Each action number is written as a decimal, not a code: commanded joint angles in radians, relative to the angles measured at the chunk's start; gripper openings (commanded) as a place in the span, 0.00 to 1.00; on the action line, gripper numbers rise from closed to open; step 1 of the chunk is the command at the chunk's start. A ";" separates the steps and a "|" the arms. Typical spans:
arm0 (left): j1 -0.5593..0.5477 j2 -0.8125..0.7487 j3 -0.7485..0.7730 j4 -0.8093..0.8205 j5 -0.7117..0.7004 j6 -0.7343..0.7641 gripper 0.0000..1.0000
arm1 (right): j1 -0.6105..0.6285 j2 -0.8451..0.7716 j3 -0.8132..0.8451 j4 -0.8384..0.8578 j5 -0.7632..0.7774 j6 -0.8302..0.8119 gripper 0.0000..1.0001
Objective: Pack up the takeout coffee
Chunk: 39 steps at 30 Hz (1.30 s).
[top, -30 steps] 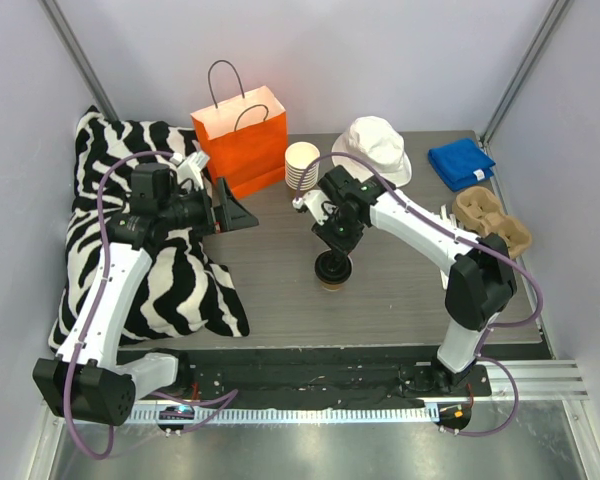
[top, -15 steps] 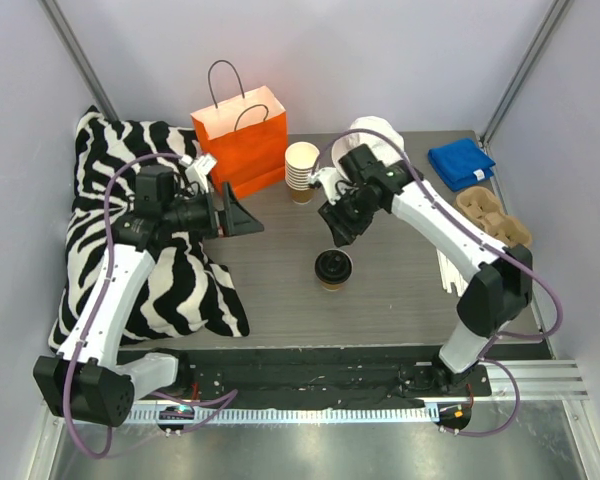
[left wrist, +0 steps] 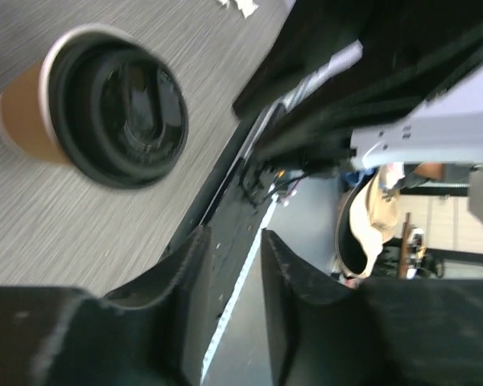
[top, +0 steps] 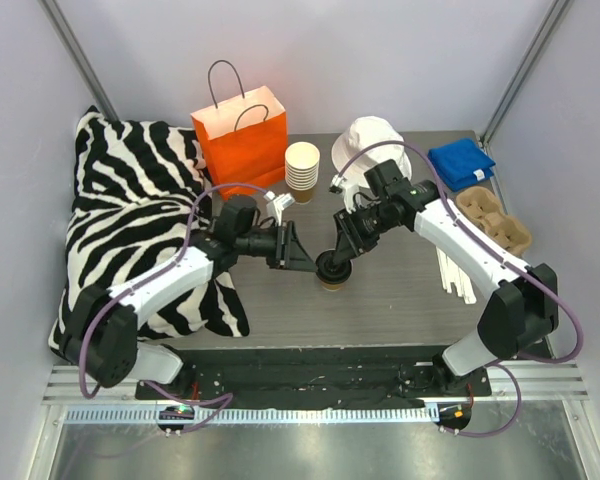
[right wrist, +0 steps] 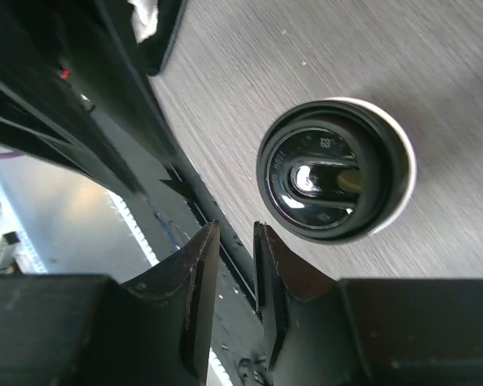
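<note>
coffee cup point(left wrist: 20, 121): matt tan paper | lid point(right wrist: 330, 181): glossy black plastic, smooth | table point(top: 400, 290): matt grey wood-grain | bag point(top: 242, 140): smooth orange paper | pillow point(top: 130, 190): zebra cloth | towel point(top: 460, 162): blue cloth | carrier point(top: 492, 222): rough brown pulp

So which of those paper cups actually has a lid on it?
The single short brown cup mid-table: it wears a round black lid. The taller stack of cups beside the orange bag is open-topped.

Grey table point(top: 400, 290); on it zebra pillow point(top: 130, 200); orange bag point(top: 242, 145); cup stack point(top: 302, 165); white hat point(top: 365, 135); blue cloth point(top: 460, 162); carrier point(top: 490, 215); takeout coffee point(top: 331, 272)
</note>
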 commanded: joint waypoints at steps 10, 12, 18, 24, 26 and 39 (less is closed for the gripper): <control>-0.064 0.180 -0.008 0.448 -0.058 -0.197 0.01 | -0.043 0.038 -0.058 0.100 -0.087 0.054 0.31; -0.075 0.201 -0.004 0.457 -0.067 -0.194 0.00 | -0.046 0.049 -0.066 0.107 -0.091 0.054 0.30; -0.083 0.253 -0.014 0.489 -0.090 -0.200 0.00 | -0.049 0.067 -0.091 0.133 -0.082 0.054 0.30; -0.086 0.190 -0.054 0.528 -0.009 -0.192 0.00 | -0.052 0.081 -0.098 0.144 -0.059 0.048 0.30; -0.089 0.157 -0.074 0.519 -0.001 -0.192 0.00 | -0.054 0.084 -0.104 0.146 -0.056 0.048 0.29; -0.104 0.146 -0.116 0.404 -0.001 -0.100 0.00 | -0.058 0.067 -0.091 0.147 -0.053 0.068 0.29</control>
